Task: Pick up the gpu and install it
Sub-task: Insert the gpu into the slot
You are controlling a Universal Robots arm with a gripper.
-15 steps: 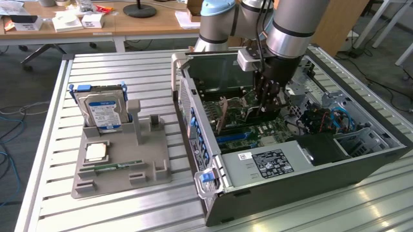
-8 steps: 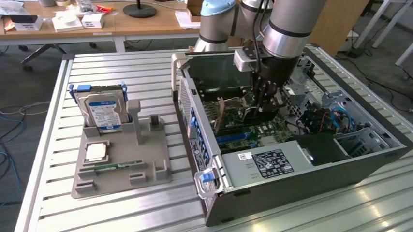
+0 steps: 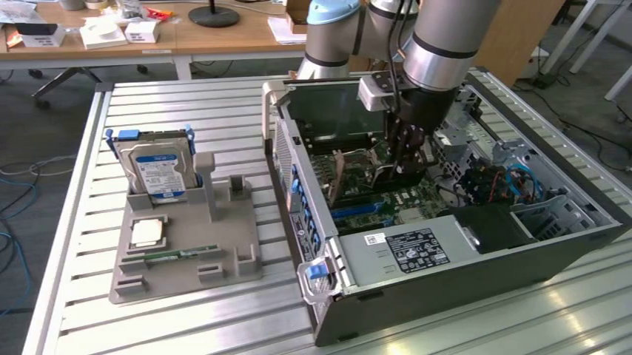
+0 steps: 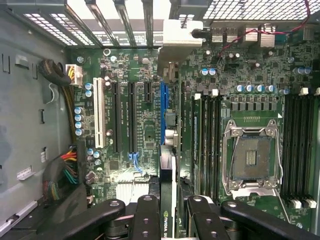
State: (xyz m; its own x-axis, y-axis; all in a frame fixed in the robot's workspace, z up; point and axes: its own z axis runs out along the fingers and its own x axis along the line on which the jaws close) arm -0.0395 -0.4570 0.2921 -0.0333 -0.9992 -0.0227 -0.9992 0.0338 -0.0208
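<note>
Wrist view looks down into the open computer case, and the gripper (image 4: pixel 172 220) has its black fingers (image 4: pixel 147 215) closed partway on the gpu (image 4: pixel 169 165), one on each side. The gpu stands on its thin edge, so you mostly see a dark strip with a green label down between the fingers. Its silver bracket (image 4: pixel 182 35) is at the far end, up by the back wall of the case. The card lines up with the long blue slot (image 4: pixel 162 112) on the green motherboard (image 4: pixel 135 75). You cannot tell if it touches the slot. An empty square chip socket (image 4: pixel 252 157) sits off to one side of it. In the exterior view, the arm reaches down into the computer case (image 3: pixel 553 259), and the gripper (image 3: pixel 403 159) is low inside, near the board. On the exterior view's left, a gray holder (image 3: pixel 183 274) sits on the slatted table (image 3: pixel 177 325). A hard drive (image 3: pixel 158 166) with a blue label stands up in the holder, and a small green memory stick (image 3: pixel 183 255) lies flat on it.
</note>
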